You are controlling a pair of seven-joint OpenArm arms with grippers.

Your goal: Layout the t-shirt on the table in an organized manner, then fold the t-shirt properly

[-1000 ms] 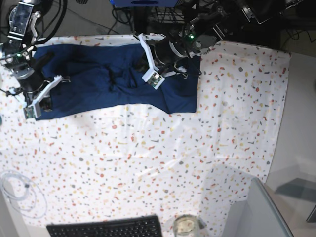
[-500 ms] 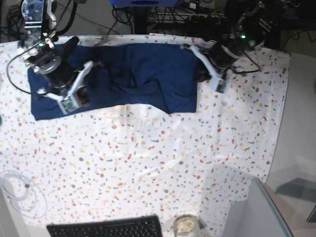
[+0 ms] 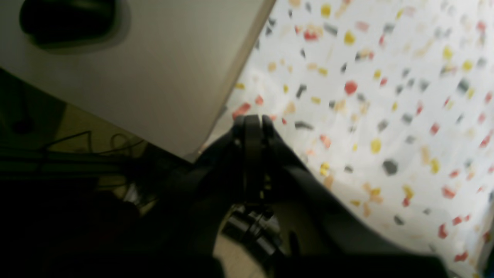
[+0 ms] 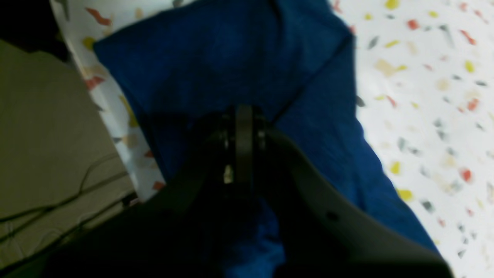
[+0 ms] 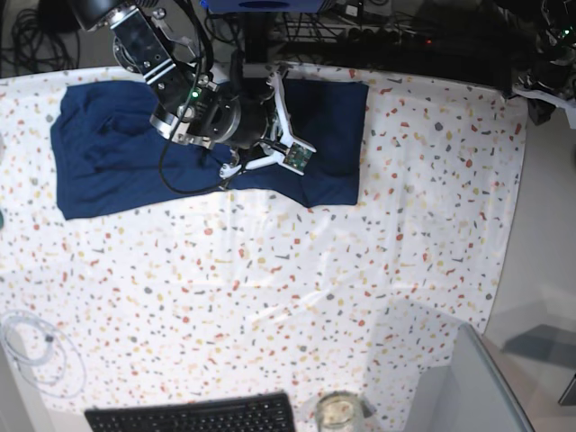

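The navy t-shirt [image 5: 108,171] lies spread along the far edge of the speckled table [image 5: 315,288], wrinkled, with a lower flap at its right end. My right gripper [image 5: 292,124] hovers over the shirt's right half. In the right wrist view it [image 4: 243,112] is shut, with nothing seen between its fingers, above the shirt [image 4: 239,50]. My left gripper [image 5: 540,94] is off the table's far right corner. In the left wrist view it [image 3: 252,119] is shut and empty beside the cloth's edge [image 3: 386,96].
A black keyboard [image 5: 193,416] and a glass jar [image 5: 340,412] sit at the front edge. A white cable [image 5: 31,346] coils at the front left. A grey box [image 5: 468,387] stands at the front right. Cables and gear lie behind the table.
My right arm swung from the shirt's left end to its right half. My left arm left the shirt's right edge and moved past the table's far right corner. The shirt lies about as before.
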